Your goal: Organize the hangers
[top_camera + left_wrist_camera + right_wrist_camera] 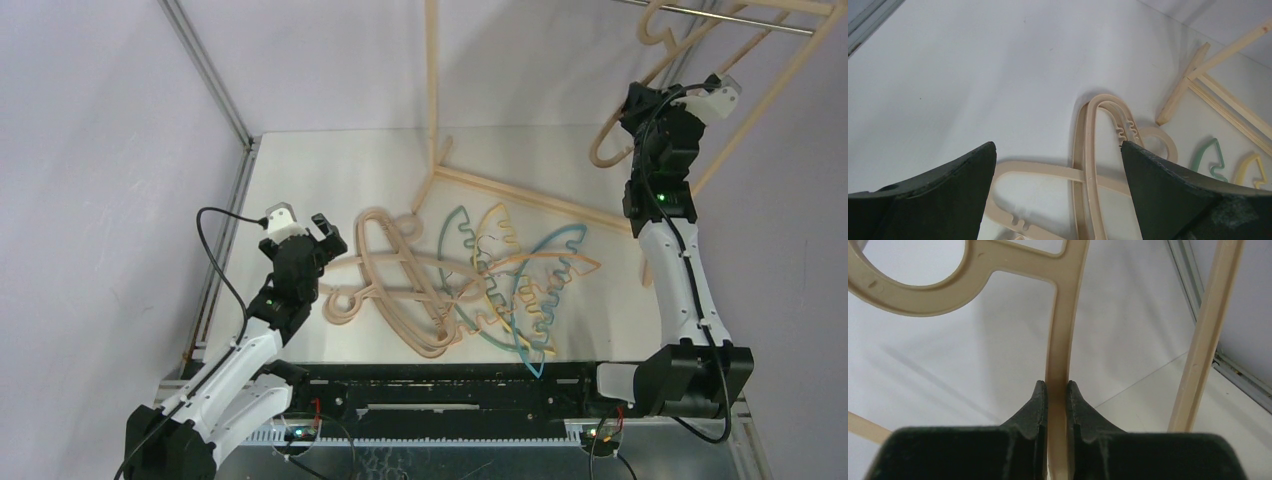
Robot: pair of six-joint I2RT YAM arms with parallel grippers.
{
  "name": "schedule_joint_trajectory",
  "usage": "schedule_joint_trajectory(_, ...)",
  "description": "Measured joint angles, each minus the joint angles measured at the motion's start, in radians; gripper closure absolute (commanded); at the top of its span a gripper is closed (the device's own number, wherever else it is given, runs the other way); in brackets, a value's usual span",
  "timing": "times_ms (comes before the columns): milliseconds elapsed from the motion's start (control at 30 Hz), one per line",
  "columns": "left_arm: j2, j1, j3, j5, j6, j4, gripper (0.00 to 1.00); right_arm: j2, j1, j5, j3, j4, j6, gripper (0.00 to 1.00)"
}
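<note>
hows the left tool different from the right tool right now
The left tool is wide open and empty; the right tool is closed on a beige hanger. The left tool sits low over the hanger pile; the right tool is raised by the rod. Both have dark fingers.

The white bench [300,160] carries a tangled heap just right of the left claw [332,236]. Nearest that claw lie the beige hangers [385,285], crossed over one another, one of them directly below it. Farther right of it, the teal hanger [461,213], yellow hanger [497,212], orange hanger [560,262] and blue hanger [575,232] overlap. Ahead and to the right of the claw, the rack's wooden foot [520,193] rests on the bench.
</note>
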Motion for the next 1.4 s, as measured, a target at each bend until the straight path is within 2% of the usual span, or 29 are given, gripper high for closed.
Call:
schedule_joint_trajectory(33, 0.000, 0.000, 0.000, 0.000, 0.000, 0.000, 0.00, -0.002, 0.000, -0.002, -0.005, 0.003, 0.001, 0.81)
schedule_joint_trajectory(100, 0.000, 0.000, 0.000, 0.000, 0.000, 0.000, 0.00, -0.006, -0.001, -0.003, -0.010, 0.006, 0.004, 0.65)
schedule_joint_trajectory(167, 0.000, 0.000, 0.000, 0.000, 0.000, 0.000, 0.00, -0.006, -0.002, -0.001, -0.011, 0.002, 0.011, 0.56)
schedule_joint_trajectory(333, 0.003, 0.000, 0.000, 0.000, 0.000, 0.000, 0.00, -0.018, -0.009, 0.018, -0.068, -0.037, 0.018, 0.52)
schedule_joint_trajectory(633, 0.004, 0.000, 0.000, 0.000, 0.000, 0.000, 0.00, -0.049, -0.012, 0.034, -0.129, -0.135, 0.015, 0.34)
schedule_joint_trajectory(700, 0.004, 0.000, 0.000, 0.000, 0.000, 0.000, 0.00, -0.076, -0.012, 0.039, -0.141, -0.138, 0.014, 0.24)
schedule_joint_trajectory(733, 0.004, 0.000, 0.000, 0.000, 0.000, 0.000, 0.01, -0.093, -0.011, 0.043, -0.149, -0.140, 0.014, 0.15)
schedule_joint_trajectory(800, 0.004, 0.000, 0.000, 0.000, 0.000, 0.000, 0.00, -0.136, -0.007, 0.056, -0.169, -0.149, 0.010, 0.08)
schedule_joint_trajectory(1067, 0.004, 0.001, 0.000, 0.001, -0.001, 0.000, 0.00, -0.280, 0.009, 0.106, -0.194, -0.166, -0.033, 0.05)
schedule_joint_trajectory(1333, 0.002, 0.001, 0.000, 0.002, -0.001, 0.000, 0.00, -0.293, 0.014, 0.110, -0.194, -0.158, -0.061, 0.03)
schedule_joint_trajectory(1400, 0.000, 0.001, 0.000, 0.002, 0.000, 0.001, 0.00, -0.303, 0.028, 0.112, -0.194, -0.160, -0.072, 0.00)
